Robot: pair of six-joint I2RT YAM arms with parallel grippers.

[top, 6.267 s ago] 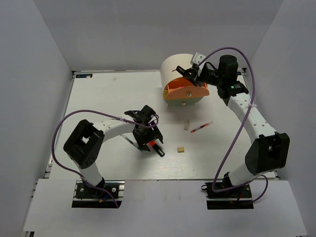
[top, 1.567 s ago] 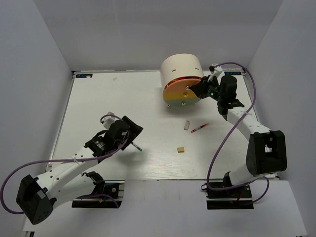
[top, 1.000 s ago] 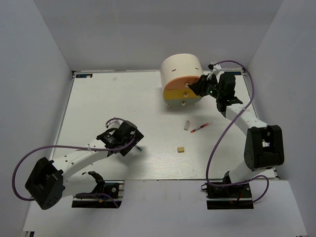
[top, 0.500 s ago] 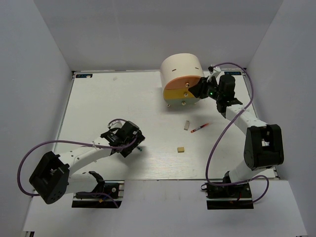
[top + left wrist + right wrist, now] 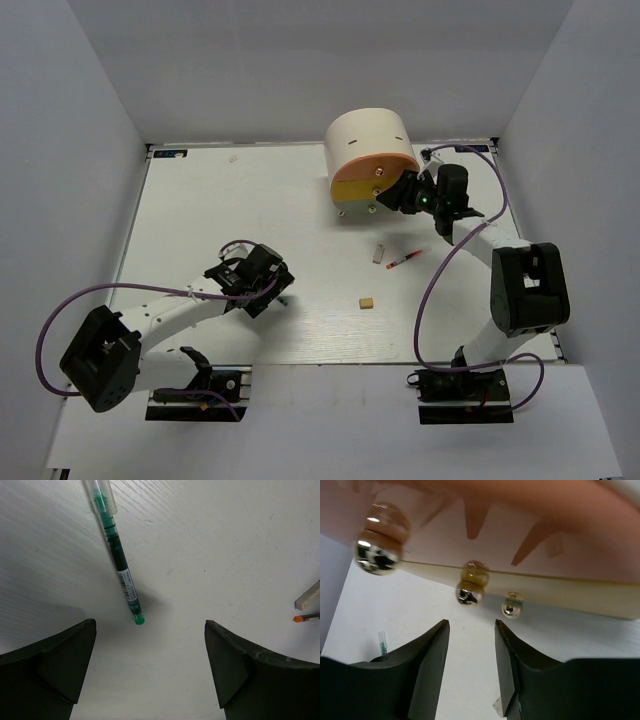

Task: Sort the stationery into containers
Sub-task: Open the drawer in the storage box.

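The cream drum organiser [image 5: 365, 135] lies at the back with its orange and yellow drawer fronts [image 5: 368, 182] shut. My right gripper [image 5: 403, 194] is open and empty just below the drawer knobs [image 5: 469, 594], its fingers [image 5: 427, 660] a narrow gap apart. My left gripper [image 5: 271, 291] is open wide and empty just short of a thin pen with green ink [image 5: 119, 562], which lies on the table [image 5: 283, 299]. A thin pen with red ink [image 5: 404, 260] and two small eraser blocks [image 5: 378, 254] [image 5: 367, 301] lie mid-table. No highlighters show.
Grey walls enclose the white table [image 5: 220, 200] on three sides. In the left wrist view an eraser [image 5: 310, 596] and the red pen's tip [image 5: 305, 618] show at the right edge. The right arm's purple cable [image 5: 440, 290] loops over the table's right side.
The orange drawer, open 6.3 s ago, is shut. My right gripper has slid down the drum's front to the lower knobs. My left gripper has moved across to the green pen.
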